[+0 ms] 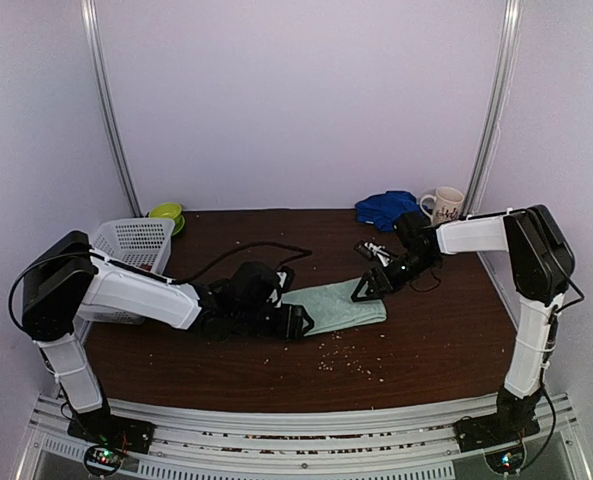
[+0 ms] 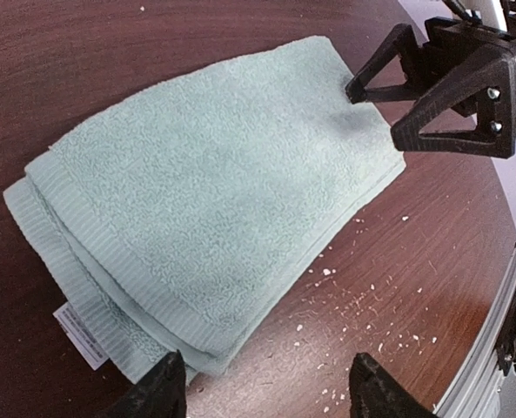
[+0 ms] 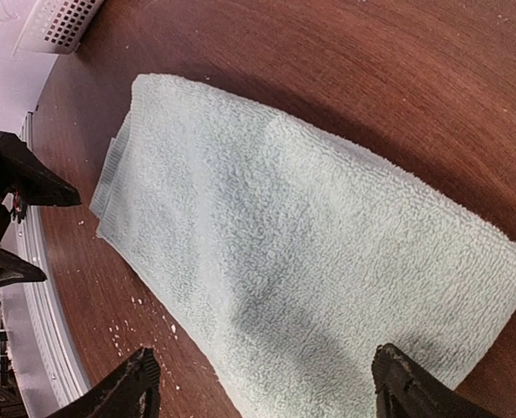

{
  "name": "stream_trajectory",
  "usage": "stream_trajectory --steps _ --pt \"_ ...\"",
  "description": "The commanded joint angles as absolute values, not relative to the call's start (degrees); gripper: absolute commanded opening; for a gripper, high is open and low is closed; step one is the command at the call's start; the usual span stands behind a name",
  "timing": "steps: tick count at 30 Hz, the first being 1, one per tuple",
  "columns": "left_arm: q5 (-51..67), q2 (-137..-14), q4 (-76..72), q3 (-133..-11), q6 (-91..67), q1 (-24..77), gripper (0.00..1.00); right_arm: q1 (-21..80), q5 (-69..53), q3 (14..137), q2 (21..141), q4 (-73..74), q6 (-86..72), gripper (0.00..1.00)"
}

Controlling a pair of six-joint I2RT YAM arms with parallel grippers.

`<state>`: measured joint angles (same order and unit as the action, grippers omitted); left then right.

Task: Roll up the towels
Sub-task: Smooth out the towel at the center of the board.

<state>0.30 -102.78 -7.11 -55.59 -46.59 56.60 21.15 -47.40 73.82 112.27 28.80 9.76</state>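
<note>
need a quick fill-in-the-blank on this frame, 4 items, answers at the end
1. The towel lying flat between the left gripper and the right gripper is mint-____.
2. The blue towel lies bunched beside the white ____.
3. Both grippers' jaws stand ____.
4. The basket stands on the ____ arm's side of the table.
Answers: green; mug; open; left.

Small towel: flat, centre of table. Left gripper at its left end, right gripper at its right end. Large towel: far right corner, mug just right. Basket: left edge; bowl behind it, far left corner.
</note>
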Motion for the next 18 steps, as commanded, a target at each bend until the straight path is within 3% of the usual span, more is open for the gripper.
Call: stream_trajectory --steps 1,18 --pt "1.03 -104.35 -11.34 -54.95 -48.72 56.86 0.66 21.36 -47.7 73.46 114.0 27.54 8.61 0.85" --pt "-0.79 -107.06 -11.86 -54.15 -49.81 56.82 0.66 21.28 -46.84 73.57 114.97 27.69 8.63 0.86"
